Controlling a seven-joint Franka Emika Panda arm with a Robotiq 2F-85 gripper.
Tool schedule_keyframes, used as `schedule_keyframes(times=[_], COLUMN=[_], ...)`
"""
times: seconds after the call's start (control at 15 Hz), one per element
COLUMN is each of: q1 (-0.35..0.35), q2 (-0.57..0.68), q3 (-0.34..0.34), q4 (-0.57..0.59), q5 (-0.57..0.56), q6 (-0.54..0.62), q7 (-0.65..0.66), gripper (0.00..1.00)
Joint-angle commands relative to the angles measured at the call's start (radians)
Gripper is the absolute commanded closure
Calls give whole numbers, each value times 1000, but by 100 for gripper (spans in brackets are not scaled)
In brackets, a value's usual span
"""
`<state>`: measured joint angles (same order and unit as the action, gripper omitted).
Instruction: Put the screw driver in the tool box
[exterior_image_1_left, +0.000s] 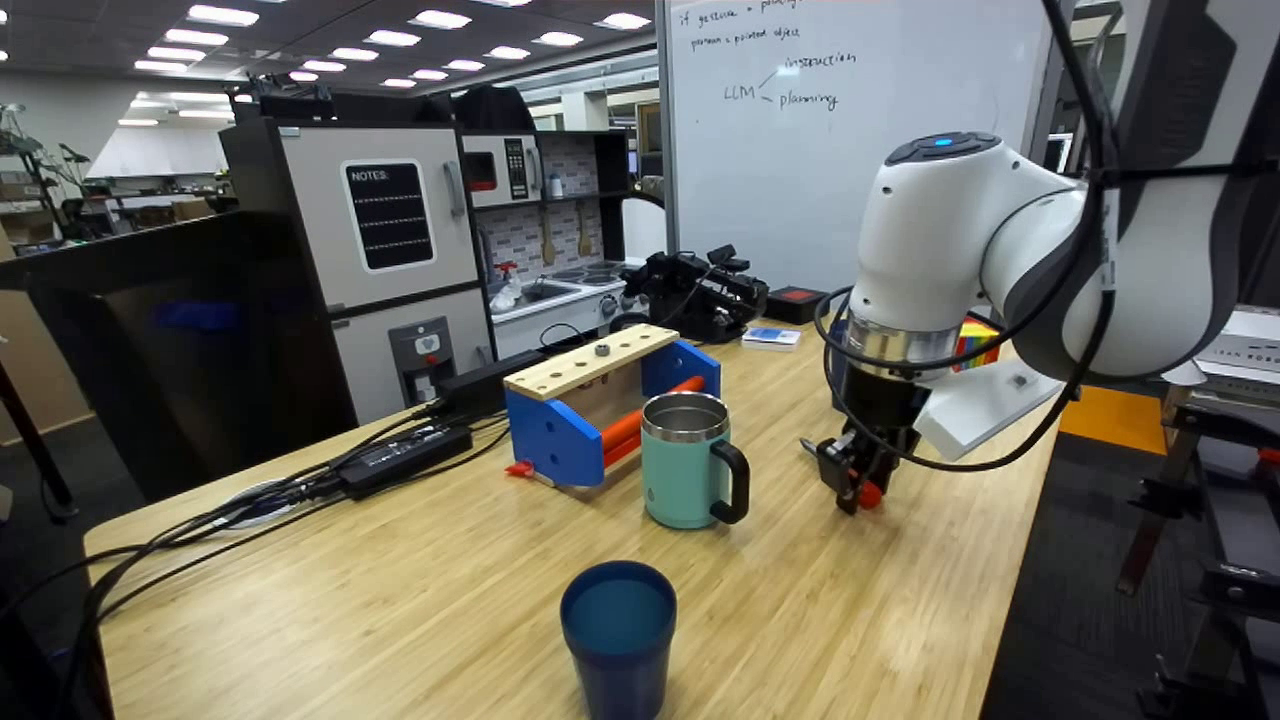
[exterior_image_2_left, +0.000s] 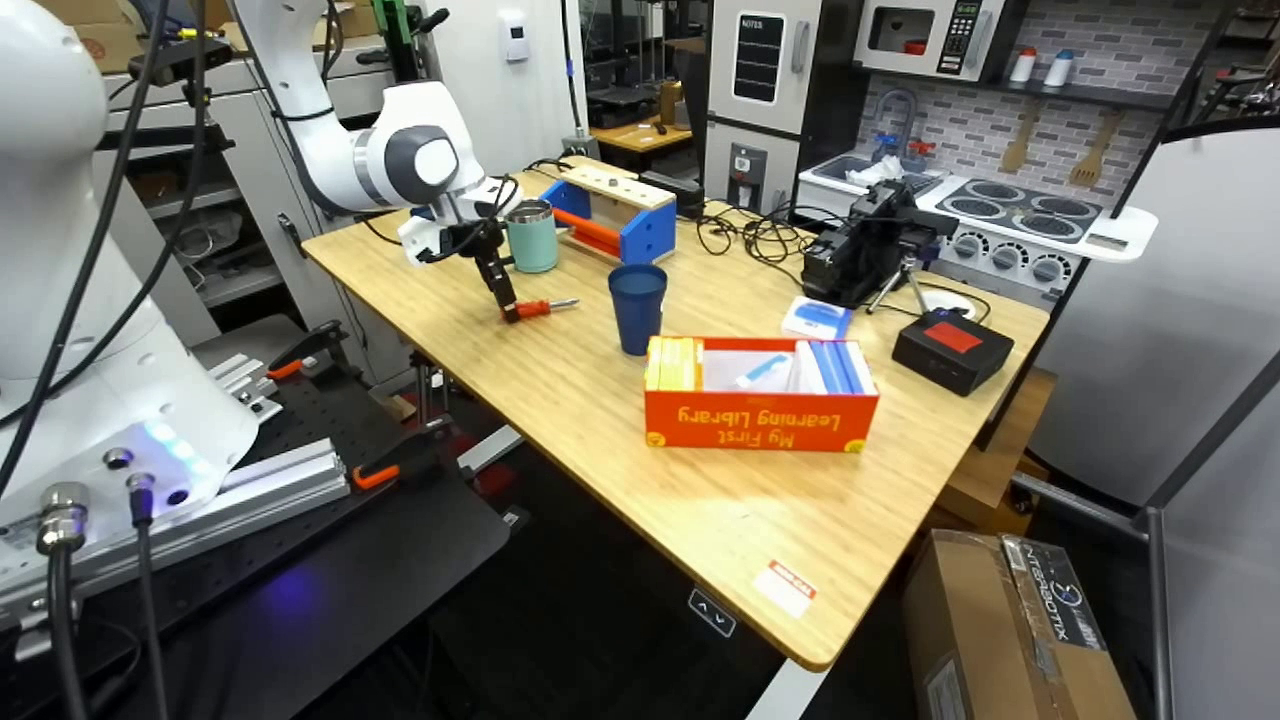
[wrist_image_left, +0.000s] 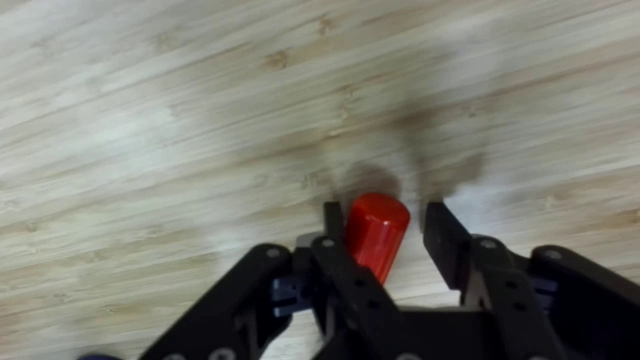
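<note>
The screw driver lies on the table with its red-orange handle (exterior_image_1_left: 869, 494) at my gripper (exterior_image_1_left: 856, 492). Its short metal shaft (exterior_image_2_left: 565, 303) points away from the fingers. In the wrist view the handle (wrist_image_left: 376, 235) is between my open fingers (wrist_image_left: 383, 215). It is close against the left finger, with a gap to the right finger. The front of the screw driver is hidden there behind the gripper. The tool box has blue ends (exterior_image_1_left: 555, 440), a light wooden top with holes and a red-orange rod. It also shows beyond the mug in an exterior view (exterior_image_2_left: 648, 232).
A teal mug (exterior_image_1_left: 685, 470) stands between my gripper and the tool box. A dark blue cup (exterior_image_2_left: 638, 305), a red-orange book box (exterior_image_2_left: 760, 420), black equipment (exterior_image_2_left: 860, 245) and a black box (exterior_image_2_left: 950, 350) also stand on the table. Cables (exterior_image_1_left: 300, 490) run along one edge.
</note>
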<state>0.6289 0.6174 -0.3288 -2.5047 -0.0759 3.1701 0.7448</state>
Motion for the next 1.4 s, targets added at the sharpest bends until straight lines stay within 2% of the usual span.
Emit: schedule_keyframes(times=[0.0,0.13,0.2,0.33,0.6,0.73,0.93,1.07,1.33], q1=[-41,-110,-187,-321,-608,-746,-854,-879,-816], q2=[52,42,20,-40,-111,-146,-229,-287,-398], q3=[39,106,174,306,581,683,729,723,651], q4=[-1,-9,-19,-48,-82,-102,-120,-115,-98], q5=[89,137,157,193,199,222,317,389,506], q6=[83,116,130,114,16,-53,-164,-242,-383], q7=[-140,-211,-247,-297,-351,-374,-411,-448,-494], gripper=[84,96,93,93,93,93,93,93,93])
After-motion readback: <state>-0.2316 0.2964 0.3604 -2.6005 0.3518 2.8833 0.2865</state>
